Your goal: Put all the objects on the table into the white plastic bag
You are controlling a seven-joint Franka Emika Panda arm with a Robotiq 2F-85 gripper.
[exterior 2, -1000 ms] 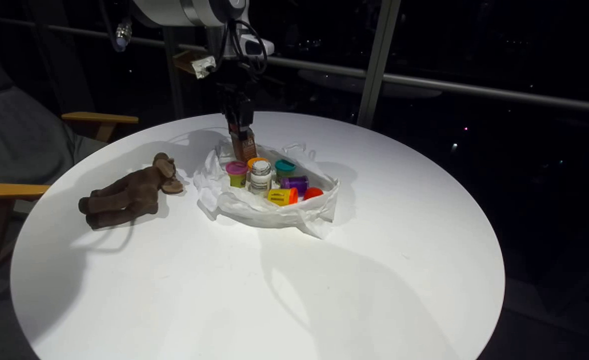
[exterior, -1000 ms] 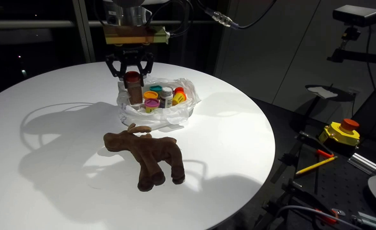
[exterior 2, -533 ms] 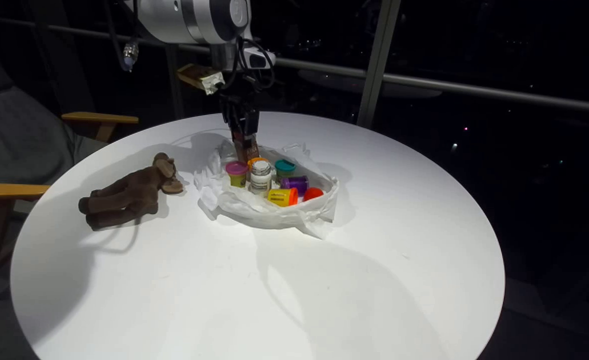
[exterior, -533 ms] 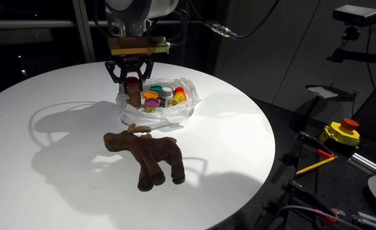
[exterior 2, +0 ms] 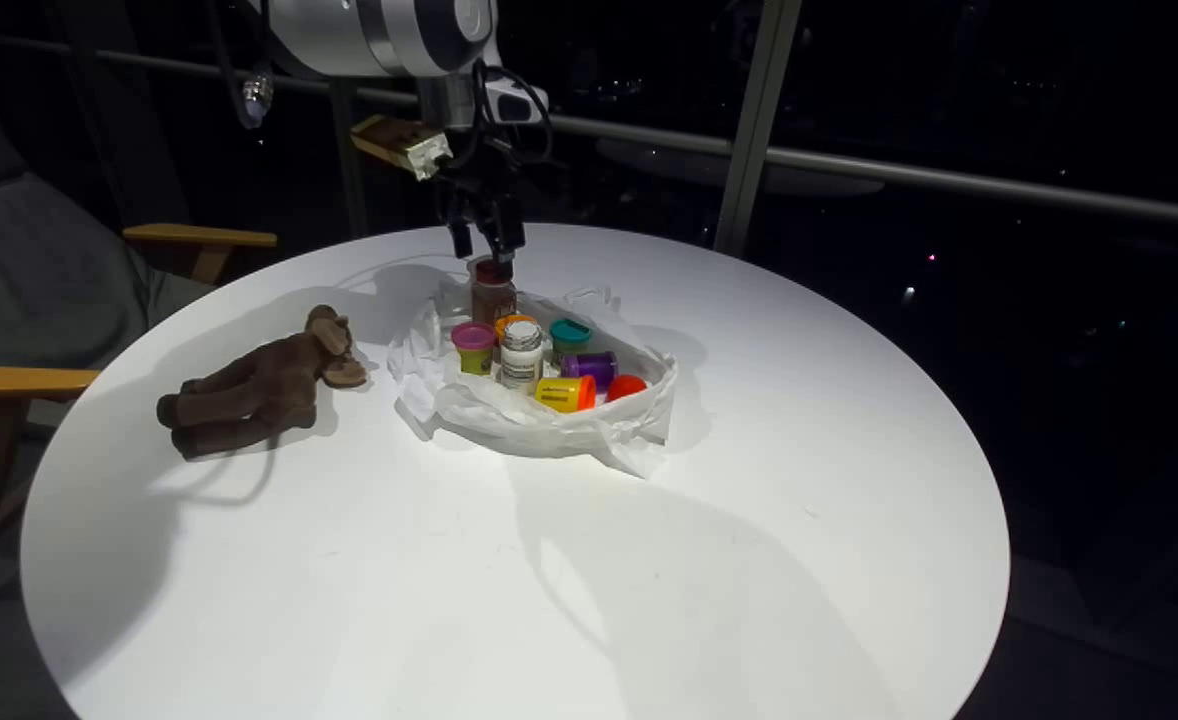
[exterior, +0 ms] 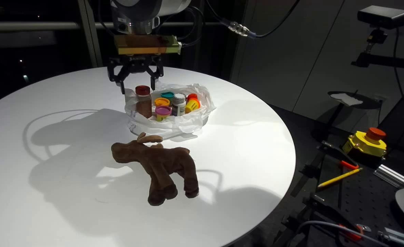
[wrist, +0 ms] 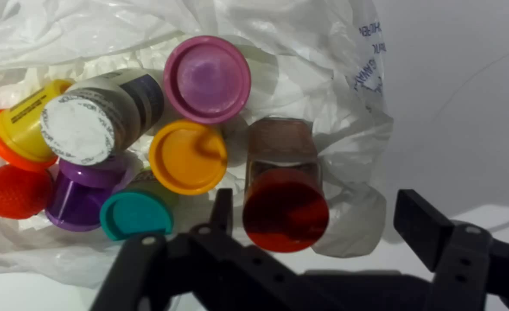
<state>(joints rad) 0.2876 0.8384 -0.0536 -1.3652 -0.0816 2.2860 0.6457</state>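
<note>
My gripper [wrist: 317,211] stands open just above the white plastic bag [exterior: 167,129]. A brown bottle with a red cap [exterior: 143,106] stands upright inside the bag, near its edge; in the wrist view its cap [wrist: 284,216] lies between the two fingers with a gap on both sides. Beside it in the bag are tubs with pink [wrist: 207,80], orange [wrist: 188,157] and teal [wrist: 135,214] lids, a white bottle [exterior 2: 521,360], a yellow tub [exterior 2: 561,393], a purple tub [exterior 2: 591,368] and a red strawberry [wrist: 16,191]. A brown plush moose [exterior: 164,161] lies on the table outside the bag.
The round white table [exterior 2: 749,560] carries the bag and the moose. A chair with wooden arms [exterior 2: 199,238] stands beside it. Past the table's edge, a dark bench holds a red stop button [exterior: 375,134] and a pencil [exterior: 340,177].
The gripper lowered the red-capped bottle deeper into the bag, then opened and rose slightly. The bottle is now standing free. The moose has not moved.
</note>
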